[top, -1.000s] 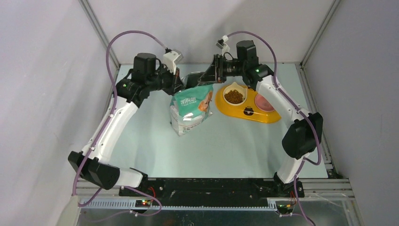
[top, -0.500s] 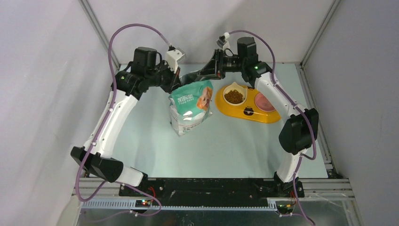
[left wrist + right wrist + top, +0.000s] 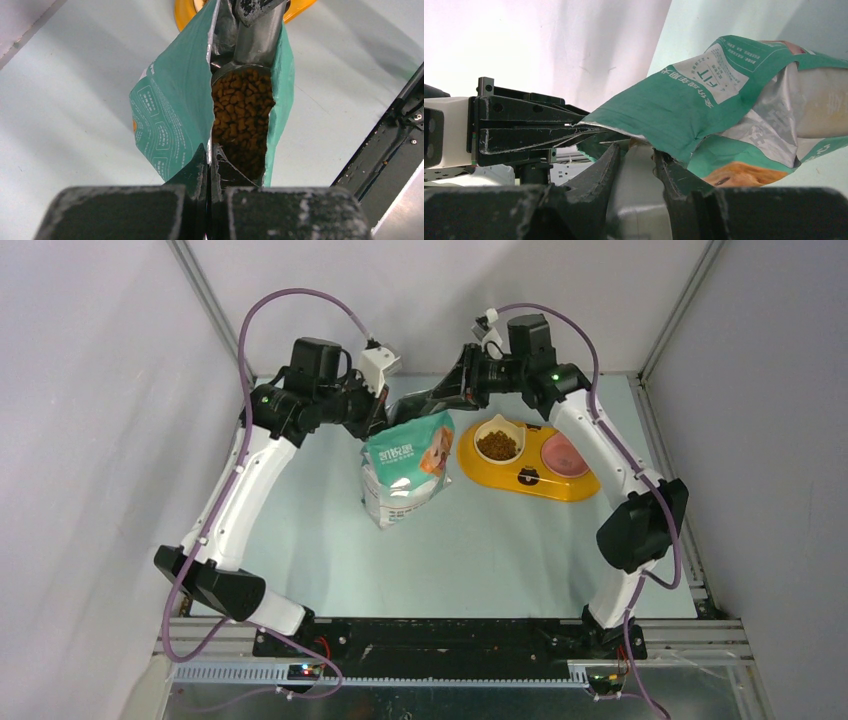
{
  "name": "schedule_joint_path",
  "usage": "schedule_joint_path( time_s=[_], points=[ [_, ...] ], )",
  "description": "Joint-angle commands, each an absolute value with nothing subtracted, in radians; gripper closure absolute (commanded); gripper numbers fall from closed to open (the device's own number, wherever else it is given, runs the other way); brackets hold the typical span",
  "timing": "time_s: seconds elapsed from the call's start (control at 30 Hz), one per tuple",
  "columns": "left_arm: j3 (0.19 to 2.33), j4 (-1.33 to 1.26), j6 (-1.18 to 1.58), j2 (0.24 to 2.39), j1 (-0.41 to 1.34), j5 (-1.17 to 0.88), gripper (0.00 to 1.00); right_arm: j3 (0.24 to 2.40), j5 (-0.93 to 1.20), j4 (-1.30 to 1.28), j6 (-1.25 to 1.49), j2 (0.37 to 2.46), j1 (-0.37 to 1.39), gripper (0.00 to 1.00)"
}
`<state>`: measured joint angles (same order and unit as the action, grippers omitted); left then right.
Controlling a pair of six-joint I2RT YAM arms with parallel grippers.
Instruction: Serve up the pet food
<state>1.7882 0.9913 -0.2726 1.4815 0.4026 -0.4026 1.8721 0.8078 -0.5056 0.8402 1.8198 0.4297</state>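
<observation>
The teal-and-white bag [image 3: 405, 465] stands mid-table, its mouth open. My left gripper [image 3: 208, 150] is shut on the bag's torn top edge and holds it up; from above this gripper [image 3: 378, 418] sits at the bag's back left corner. Brown pet food [image 3: 242, 105] fills the mouth of the bag. My right gripper [image 3: 638, 152] is shut on the handle of the clear scoop [image 3: 639, 185]. The scoop [image 3: 255, 37] reaches down into the bag from the far side. More pet food [image 3: 497, 445] lies in the left bowl of the yellow feeder [image 3: 520, 480].
The feeder's right bowl [image 3: 565, 458] is pink and holds no kibble. The feeder lies just right of the bag. Grey walls close in the back and both sides. A black rail [image 3: 395, 135] runs along the table edge near the bag.
Both wrists have turned slightly at the bag's mouth. The bag and the feeder stay where they were, and both grips are unchanged.
</observation>
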Motion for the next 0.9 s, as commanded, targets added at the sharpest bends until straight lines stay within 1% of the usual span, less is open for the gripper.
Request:
schedule_joint_path(
  time_s=[0.0, 0.13, 0.47, 0.87],
  points=[
    [1.799, 1.032, -0.315, 1.453, 0.402, -0.381, 1.0, 1.877, 0.816, -0.543, 0.842, 1.768, 0.405, 1.0],
    [1.778, 1.03, -0.328, 1.441, 0.402, -0.366, 1.0, 1.894, 0.813, -0.549, 0.833, 1.754, 0.388, 1.0],
    [1.772, 1.006, -0.306, 1.44, 0.403, -0.38, 1.0, 1.815, 0.809, -0.528, 0.859, 1.668, 0.394, 1.0],
    [1.767, 1.027, -0.322, 1.424, 0.402, -0.377, 1.0, 1.795, 0.84, -0.428, 0.934, 1.682, 0.316, 1.0]
  ],
)
